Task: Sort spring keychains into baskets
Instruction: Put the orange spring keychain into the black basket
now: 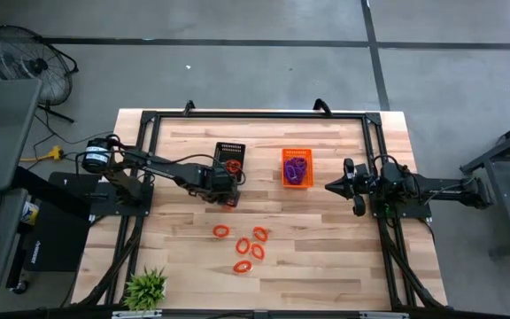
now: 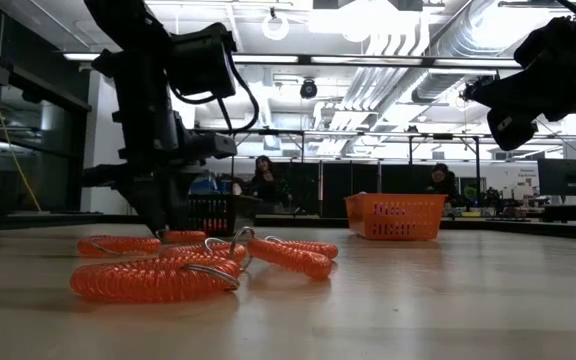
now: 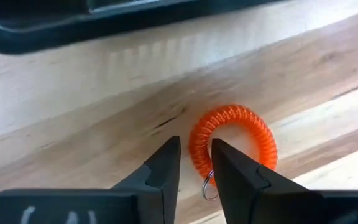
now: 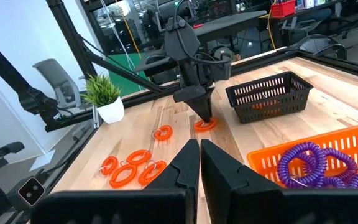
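Near the counter's (image 1: 326, 257) front edge lie five orange-red coiled oval keychains (image 1: 243, 246). Further back, the left tool (image 3: 194, 163) is closing on another's coil (image 3: 232, 137) beside the black basket (image 1: 230, 157). The orange basket (image 1: 297, 166) holds purple ones (image 4: 319, 167). The right tool (image 4: 199, 163) hovers shut, empty.

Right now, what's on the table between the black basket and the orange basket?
Nothing: bare wood separates the black basket from the orange basket, seen in the high view.
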